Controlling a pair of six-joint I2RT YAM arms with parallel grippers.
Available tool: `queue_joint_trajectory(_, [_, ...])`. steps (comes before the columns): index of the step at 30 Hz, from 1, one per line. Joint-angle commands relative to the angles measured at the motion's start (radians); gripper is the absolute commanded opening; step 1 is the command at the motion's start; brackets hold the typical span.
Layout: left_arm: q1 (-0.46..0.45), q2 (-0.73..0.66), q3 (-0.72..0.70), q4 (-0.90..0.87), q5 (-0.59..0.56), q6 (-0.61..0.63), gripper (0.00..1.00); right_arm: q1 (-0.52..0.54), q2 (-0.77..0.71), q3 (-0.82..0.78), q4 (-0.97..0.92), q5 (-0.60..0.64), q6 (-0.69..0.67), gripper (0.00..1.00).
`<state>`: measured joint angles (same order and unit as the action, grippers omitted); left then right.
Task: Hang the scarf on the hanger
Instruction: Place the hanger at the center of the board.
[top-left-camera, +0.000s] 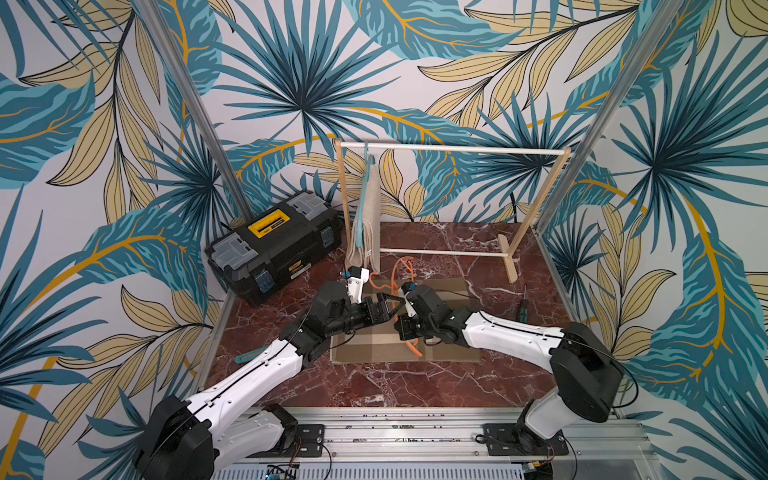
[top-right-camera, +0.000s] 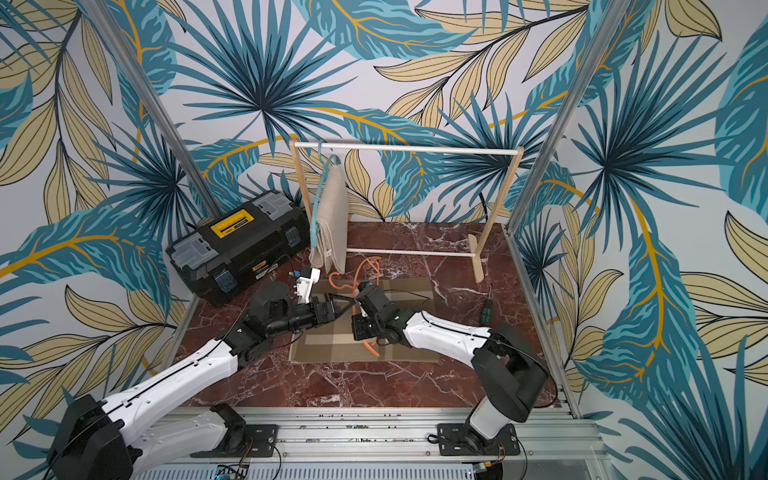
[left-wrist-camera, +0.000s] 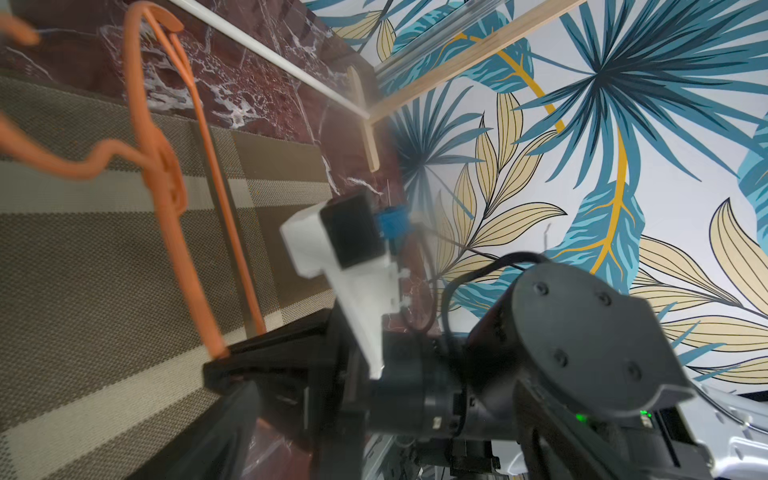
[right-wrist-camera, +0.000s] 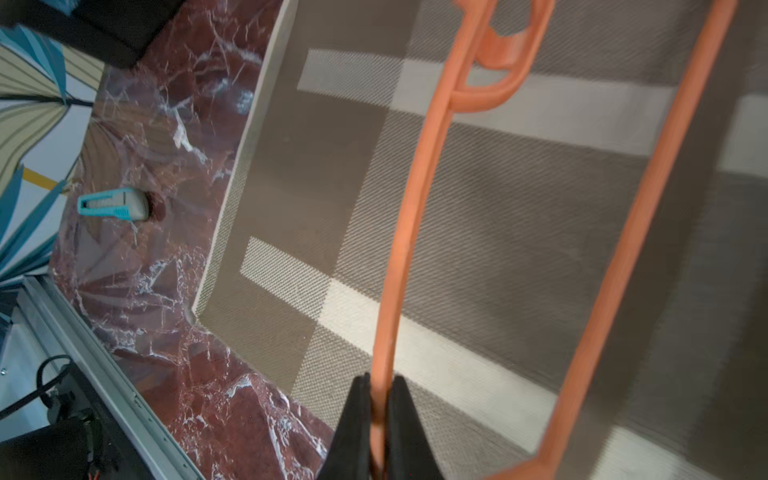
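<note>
While the right gripper (right-wrist-camera: 379, 384) clamps the orange hanger (right-wrist-camera: 419, 187), the left gripper (top-left-camera: 390, 308) gapes empty. Below both jaws, the plaid scarf (right-wrist-camera: 519, 232) lies flat.

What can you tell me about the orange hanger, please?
The orange hanger looks like thin, smooth plastic: a triangular frame of slim bars with a hook and a small loop near it. The right gripper is shut on one sloping bar. It sits tilted over the plaid scarf, which lies flat on the table, hook end toward the wooden rack. Whether it touches the scarf is unclear.
</note>
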<state>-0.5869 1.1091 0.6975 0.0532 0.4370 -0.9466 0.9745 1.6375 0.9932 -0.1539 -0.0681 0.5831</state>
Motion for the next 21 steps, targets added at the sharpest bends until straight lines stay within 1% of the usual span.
queue_joint_trajectory(1, [0.004,-0.01,0.01,0.028,-0.003,0.014,1.0,0.023,0.045,0.016,0.004,0.016,0.033,0.0])
queue_joint_trajectory(10, [0.006,0.012,0.006,0.035,0.003,0.019,1.0,0.043,0.1,0.047,-0.053,-0.042,0.028,0.0])
queue_joint_trajectory(14, [0.006,0.016,0.008,0.033,0.0,0.021,1.0,0.044,0.084,0.035,-0.067,-0.082,0.009,0.0])
queue_joint_trajectory(15, [0.006,0.015,0.008,0.029,-0.002,0.023,1.0,0.043,0.072,0.026,-0.064,-0.085,0.007,0.07])
queue_joint_trajectory(17, [0.006,0.011,0.008,0.025,-0.003,0.025,1.0,0.043,0.049,0.019,-0.077,-0.073,0.005,0.4])
queue_joint_trajectory(18, [0.007,0.01,0.008,0.025,-0.003,0.026,1.0,0.043,0.036,0.016,-0.086,-0.066,0.005,0.49])
queue_joint_trajectory(20, [0.007,0.008,0.008,0.025,-0.004,0.025,1.0,0.037,0.006,0.003,-0.09,-0.048,0.007,0.58])
queue_joint_trajectory(21, [0.008,0.008,0.008,0.025,-0.005,0.025,1.0,0.028,-0.017,-0.003,-0.092,-0.041,0.009,0.68])
